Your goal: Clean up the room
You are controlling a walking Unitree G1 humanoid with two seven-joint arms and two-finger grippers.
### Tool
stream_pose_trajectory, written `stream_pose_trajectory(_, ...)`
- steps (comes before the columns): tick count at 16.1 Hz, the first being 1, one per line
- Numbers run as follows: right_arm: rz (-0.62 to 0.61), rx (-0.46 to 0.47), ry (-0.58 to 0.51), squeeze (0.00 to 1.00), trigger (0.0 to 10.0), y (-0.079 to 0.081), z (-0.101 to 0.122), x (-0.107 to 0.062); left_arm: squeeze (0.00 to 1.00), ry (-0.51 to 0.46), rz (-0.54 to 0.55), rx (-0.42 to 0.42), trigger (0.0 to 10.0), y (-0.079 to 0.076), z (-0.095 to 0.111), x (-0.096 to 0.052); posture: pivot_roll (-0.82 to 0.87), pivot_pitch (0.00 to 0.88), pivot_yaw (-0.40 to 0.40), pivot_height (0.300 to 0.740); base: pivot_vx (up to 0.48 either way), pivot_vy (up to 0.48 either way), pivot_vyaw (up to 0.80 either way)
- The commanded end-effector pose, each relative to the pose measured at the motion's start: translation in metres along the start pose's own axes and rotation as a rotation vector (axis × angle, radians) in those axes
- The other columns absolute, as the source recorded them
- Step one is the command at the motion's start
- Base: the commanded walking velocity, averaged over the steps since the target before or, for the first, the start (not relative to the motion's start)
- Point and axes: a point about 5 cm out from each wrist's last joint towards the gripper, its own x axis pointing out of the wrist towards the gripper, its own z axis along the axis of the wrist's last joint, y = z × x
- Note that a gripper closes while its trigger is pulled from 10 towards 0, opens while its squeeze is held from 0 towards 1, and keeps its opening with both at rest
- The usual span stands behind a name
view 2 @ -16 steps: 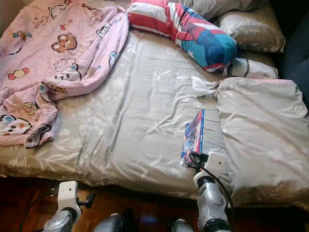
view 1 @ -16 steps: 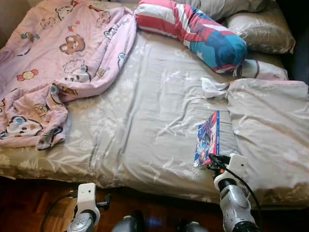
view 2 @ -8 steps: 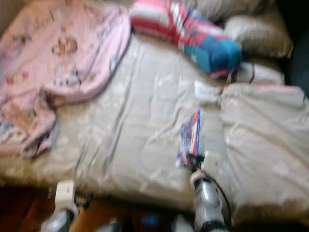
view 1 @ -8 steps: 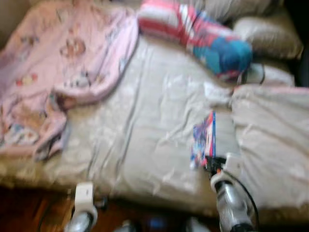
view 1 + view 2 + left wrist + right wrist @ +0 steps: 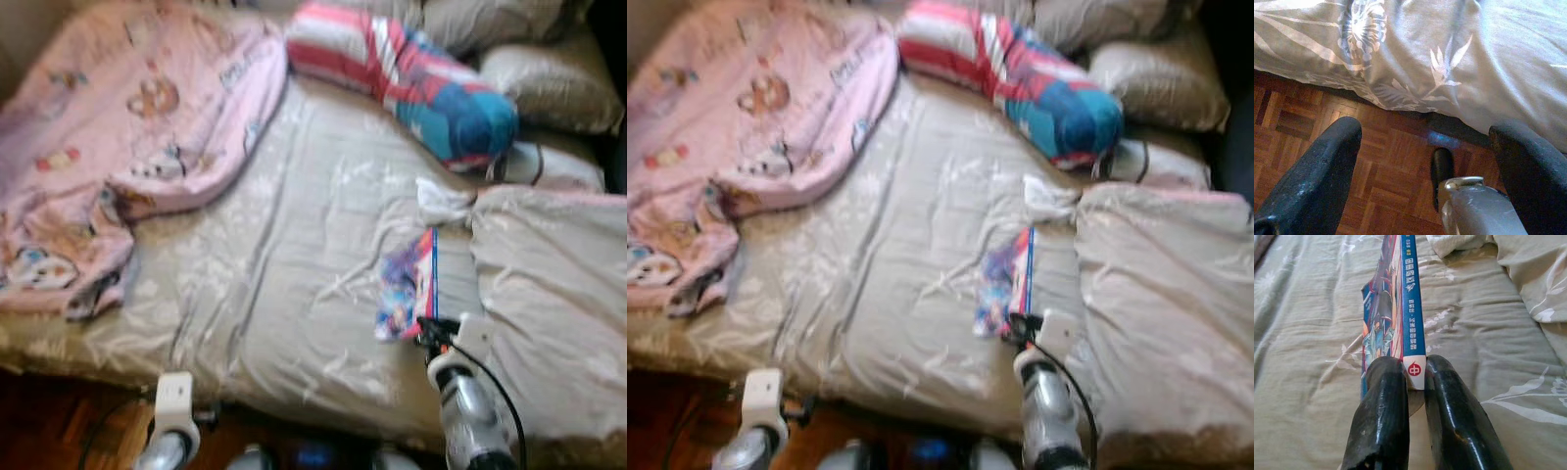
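Observation:
A thin blue comic book (image 5: 411, 291) with a blue and red spine (image 5: 1411, 308) stands on edge over the grey bed sheet (image 5: 304, 255). My right gripper (image 5: 1413, 382) is shut on the near end of its spine, one black finger (image 5: 1382, 416) on each side. In the eye views that gripper (image 5: 1021, 329) sits at the book's near end by the bed's front edge. My left gripper (image 5: 1425, 161) hangs open low over the wooden floor (image 5: 1386, 191) in front of the bed, holding nothing.
A pink cartoon blanket (image 5: 118, 147) lies crumpled at the bed's left. A striped red, white and blue bolster (image 5: 411, 78) and beige pillows (image 5: 549, 88) lie at the head. A folded beige duvet (image 5: 558, 294) covers the right side. A white cloth (image 5: 441, 199) lies beside it.
The camera has shifted and blurred a little. The book's cover has lifted and fanned out to the left while my right gripper stays shut on it. The left arm hangs as before.

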Motion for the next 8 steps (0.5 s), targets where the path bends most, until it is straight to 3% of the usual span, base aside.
stream_pose_trajectory(1,-0.033,0.006,-0.02,0.0,10.0,-0.0079,0.0021,-0.0018,0.0,0.038,0.003,0.004,10.0,0.0004,-0.0124,-0.0043,0.14,0.249,-0.012,0.74,0.0,0.0,0.0)
stream_pose_trajectory(8,-0.044,-0.012,-0.007,0.0,10.0,-0.0105,0.0039,-0.0003,0.0,0.04,0.0,0.008,10.0,-0.0008,-0.0131,-0.0044,0.14,0.243,-0.018,0.74,0.0,0.0,0.0)
